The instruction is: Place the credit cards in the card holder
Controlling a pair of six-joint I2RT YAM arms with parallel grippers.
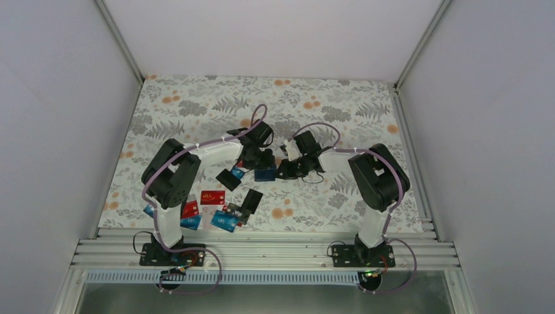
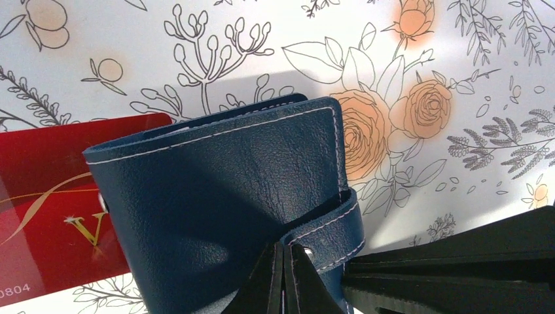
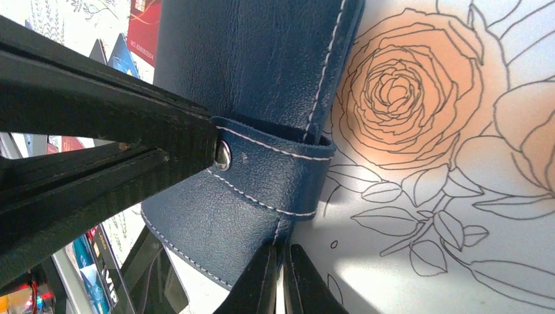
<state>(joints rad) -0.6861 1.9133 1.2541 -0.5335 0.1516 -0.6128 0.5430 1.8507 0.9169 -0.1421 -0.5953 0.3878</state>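
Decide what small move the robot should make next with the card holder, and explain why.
Probably the left hand should pull the snap tab free while the right hand steadies the card holder: the tab is fastened, and both closed hands meet the holder at it.

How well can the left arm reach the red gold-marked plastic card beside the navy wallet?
Probably not yet: the left gripper is shut on the snap tab of the navy leather card holder, which overlaps that red card.

Red card (image 2: 39, 190): gold "V"; digits "0804" at lower edge.
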